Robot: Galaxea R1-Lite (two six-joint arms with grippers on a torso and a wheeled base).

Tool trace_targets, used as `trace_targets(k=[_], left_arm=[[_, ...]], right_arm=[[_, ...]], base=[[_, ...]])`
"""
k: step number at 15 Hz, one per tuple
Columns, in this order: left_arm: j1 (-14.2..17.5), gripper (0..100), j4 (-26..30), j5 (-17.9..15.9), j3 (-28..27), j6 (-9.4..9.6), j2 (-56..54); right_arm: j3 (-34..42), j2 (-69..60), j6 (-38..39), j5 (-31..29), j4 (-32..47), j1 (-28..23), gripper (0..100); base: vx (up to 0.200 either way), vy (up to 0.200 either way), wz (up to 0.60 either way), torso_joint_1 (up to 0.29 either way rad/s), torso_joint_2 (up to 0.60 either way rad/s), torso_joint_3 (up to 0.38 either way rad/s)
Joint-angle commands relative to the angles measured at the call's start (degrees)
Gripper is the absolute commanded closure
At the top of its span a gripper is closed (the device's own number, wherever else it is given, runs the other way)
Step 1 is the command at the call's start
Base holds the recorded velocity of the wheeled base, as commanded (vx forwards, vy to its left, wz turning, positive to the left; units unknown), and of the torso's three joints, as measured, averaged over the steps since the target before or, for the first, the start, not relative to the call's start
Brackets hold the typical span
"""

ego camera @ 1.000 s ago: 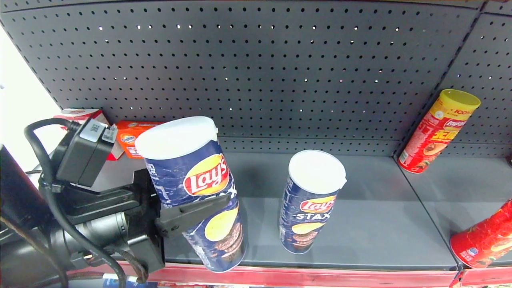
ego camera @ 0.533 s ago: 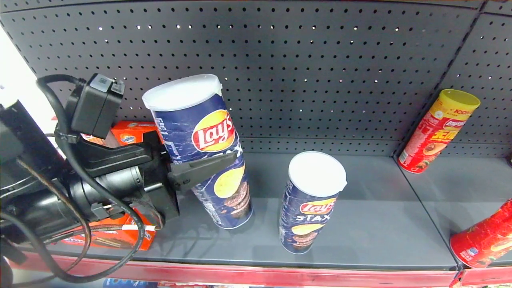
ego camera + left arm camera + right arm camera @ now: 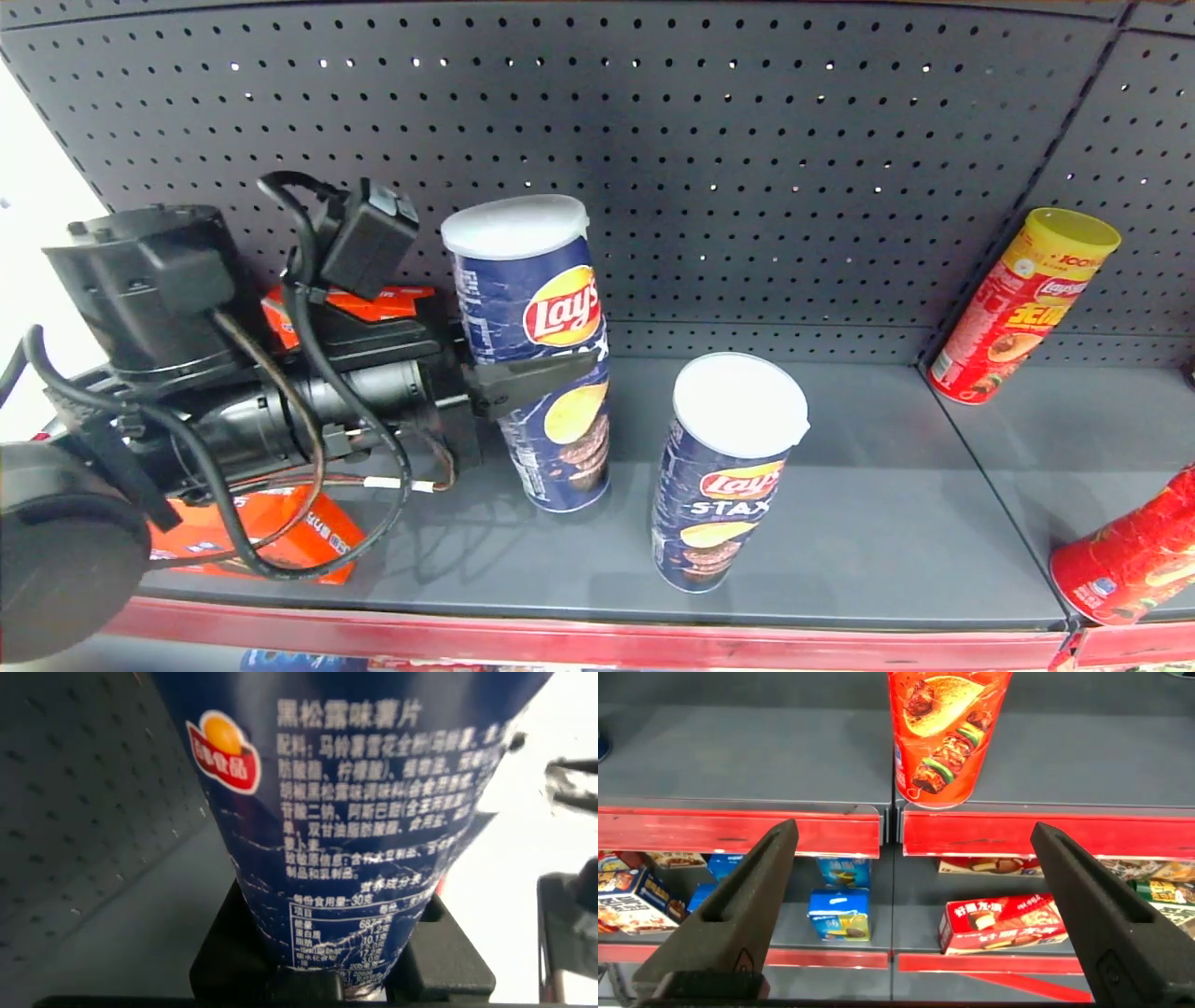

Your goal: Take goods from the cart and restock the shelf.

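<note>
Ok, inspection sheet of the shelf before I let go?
Surface: grey shelf, level.
Job's things: held blue chip can upright, base contact unclear; second blue chip can standing apart beside it.
Clutter: orange boxes at shelf's left; yellow-lidded red can at back right; red can at right edge.
Grippers: left gripper shut on the held can; right gripper open, empty.
Cables: black cables looped behind the left gripper.
Surroundings: pegboard backing; stocked lower shelves.

Black left arm [image 3: 280,420], looped cables [image 3: 299,280] (one brown), boxy camera [image 3: 369,238], wedge-fingered right claw [image 3: 913,831]
</note>
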Motion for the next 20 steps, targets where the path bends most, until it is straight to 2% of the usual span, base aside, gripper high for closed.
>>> trace_targets(k=[1,3,5,7,8,9,11,15,20], left_arm=[[0.48,100,1.16,-2.79,-6.59,0.54,5.63],[1.98,100,1.77,-2.97,-15.38,0.89,10.72],[2.24,100,7.58,-2.88,-20.3,1.42,13.27],[2.24,100,8.45,-3.49,-20.91,4.76,15.65],[2.24,100,8.37,-3.58,-21.44,5.73,16.44],[2.33,100,8.45,-3.67,-23.55,8.37,18.46],[2.06,100,8.45,-3.67,-26.45,9.68,21.09],[1.8,100,8.89,-4.29,-30.23,9.77,24.0],[1.19,100,8.89,-5.78,-31.99,9.6,26.63]], right_arm=[[0.0,0.09,-0.06,0.0,0.0,0.0,0],[0.0,0.09,-0.06,0.0,0.0,0.0,0],[0.0,0.09,-0.06,0.0,0.0,0.0,0],[0.0,0.09,0.03,0.0,0.0,0.0,0],[0.0,0.09,-0.06,0.0,0.0,0.0,0],[0.0,0.09,-0.06,0.0,0.0,0.0,0],[0.0,0.09,0.03,0.0,0.0,0.0,0],[0.0,0.09,0.03,0.0,0.0,0.0,0],[0.0,0.09,-0.06,0.0,0.0,0.0,0]], base=[[0.0,0.0,0.0,0.0,0.0,0.0],[0.0,0.0,0.0,0.0,0.0,0.0],[0.0,0.0,0.0,0.0,0.0,0.0],[0.0,0.0,0.0,0.0,0.0,0.0],[0.0,0.0,0.0,0.0,0.0,0.0],[0.0,0.0,0.0,0.0,0.0,0.0],[0.0,0.0,0.0,0.0,0.0,0.0],[0.0,0.0,0.0,0.0,0.0,0.0],[0.0,0.0,0.0,0.0,0.0,0.0]])
